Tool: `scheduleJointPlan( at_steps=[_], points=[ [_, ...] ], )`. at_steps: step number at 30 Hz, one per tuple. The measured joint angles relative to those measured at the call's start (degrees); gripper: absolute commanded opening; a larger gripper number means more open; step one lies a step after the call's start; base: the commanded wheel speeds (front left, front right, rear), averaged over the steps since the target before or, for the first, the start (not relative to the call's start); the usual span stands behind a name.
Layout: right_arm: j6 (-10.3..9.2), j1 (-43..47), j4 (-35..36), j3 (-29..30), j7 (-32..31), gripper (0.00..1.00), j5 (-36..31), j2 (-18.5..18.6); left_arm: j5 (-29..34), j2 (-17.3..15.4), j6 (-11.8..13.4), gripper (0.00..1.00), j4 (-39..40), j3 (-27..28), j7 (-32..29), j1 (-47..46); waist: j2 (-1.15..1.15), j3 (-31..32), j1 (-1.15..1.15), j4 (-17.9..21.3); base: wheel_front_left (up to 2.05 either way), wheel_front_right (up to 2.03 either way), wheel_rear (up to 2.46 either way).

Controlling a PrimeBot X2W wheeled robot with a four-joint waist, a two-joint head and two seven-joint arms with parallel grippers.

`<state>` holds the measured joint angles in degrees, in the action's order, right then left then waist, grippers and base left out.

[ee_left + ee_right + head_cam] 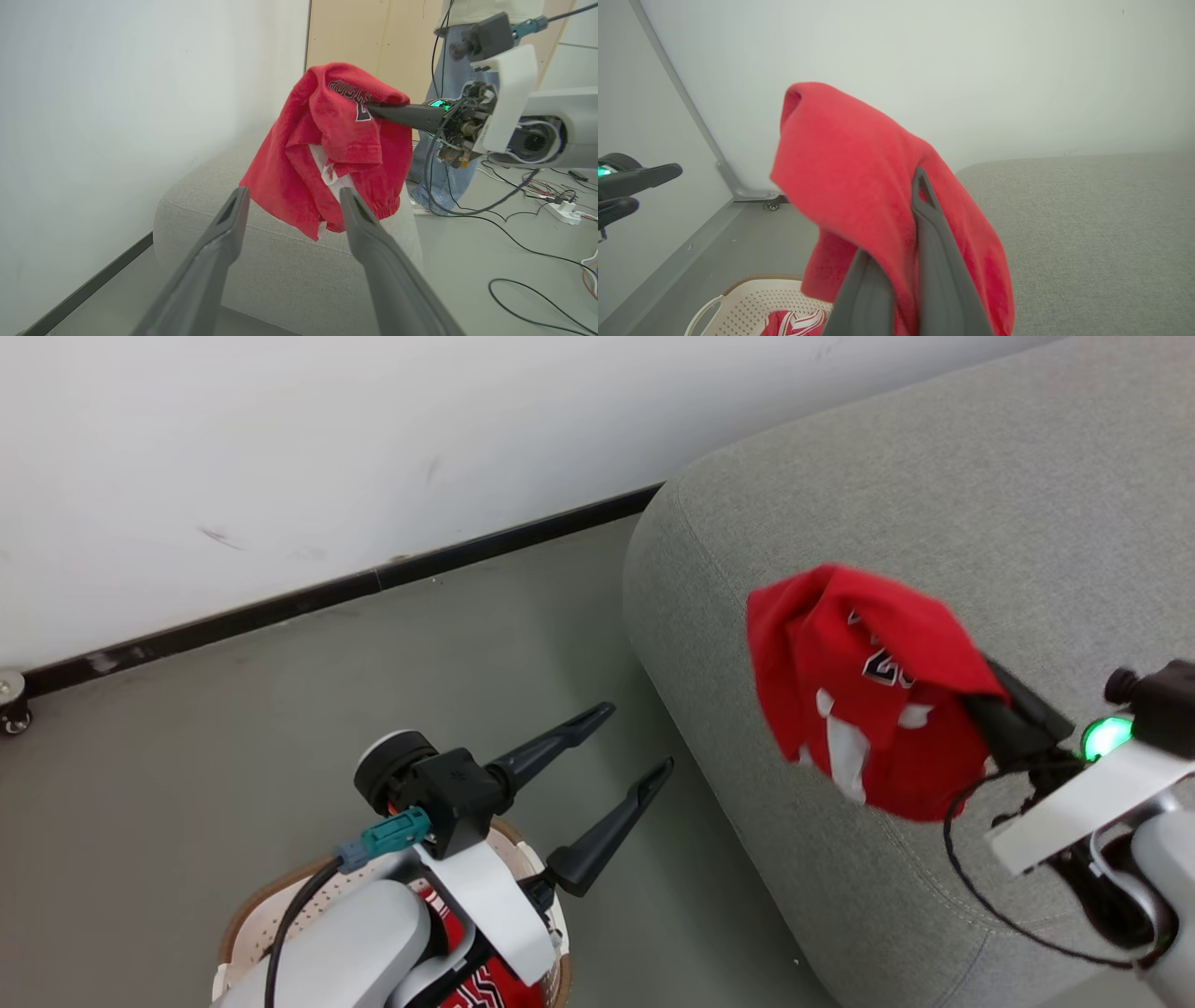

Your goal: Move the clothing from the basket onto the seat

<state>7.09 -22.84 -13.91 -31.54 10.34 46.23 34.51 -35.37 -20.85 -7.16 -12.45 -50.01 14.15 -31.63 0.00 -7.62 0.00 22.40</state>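
Note:
A red garment [868, 695] with white trim and dark lettering hangs bunched in the air over the grey seat [934, 504], near its front corner. My right gripper [1004, 705] is shut on it, the cloth draped over its fingertips [920, 186]. The left wrist view shows the garment [327, 154] above the seat cushion [280, 261]. My left gripper [637, 739] stands open over the floor just beyond the cream basket [280, 905], holding nothing. Another red piece of clothing [794, 322] with white stripes lies in the basket [752, 298].
A white wall with a dark baseboard [327, 593] runs behind the floor and seat. A small caster wheel [11, 705] sits at the wall's foot. A person's legs [444, 140] stand beyond the seat, with cables [537, 233] and a power strip [565, 210] on the floor.

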Motion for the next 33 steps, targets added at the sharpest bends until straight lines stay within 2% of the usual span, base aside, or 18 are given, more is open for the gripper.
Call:
scheduleJointPlan(
  at_steps=[11, 24, 33],
  points=[
    [0.0, -8.39, -5.13, 4.26, -0.29, 0.0, -0.34, 2.46, 1.85, -1.34, 0.18, 1.0, 0.14, 1.59, 0.01, -2.12, 0.0, -4.0, 0.0, -0.02, 0.0, 0.0, 0.0],
    [0.0, -15.53, -11.25, 5.79, -2.79, 0.0, -0.73, 4.21, 3.47, -1.97, 1.12, 1.0, 1.22, 2.74, 0.07, -4.75, 0.0, -8.86, 0.0, -1.34, 0.0, 0.0, 0.0],
    [0.02, -18.8, -18.6, 8.38, -3.37, 0.0, -0.97, 5.28, 5.17, -2.12, 1.12, 1.0, 3.23, 2.8, 0.08, -7.11, 0.0, -12.2, 0.0, -3.14, 0.0, 0.0, 0.0]
  ],
)
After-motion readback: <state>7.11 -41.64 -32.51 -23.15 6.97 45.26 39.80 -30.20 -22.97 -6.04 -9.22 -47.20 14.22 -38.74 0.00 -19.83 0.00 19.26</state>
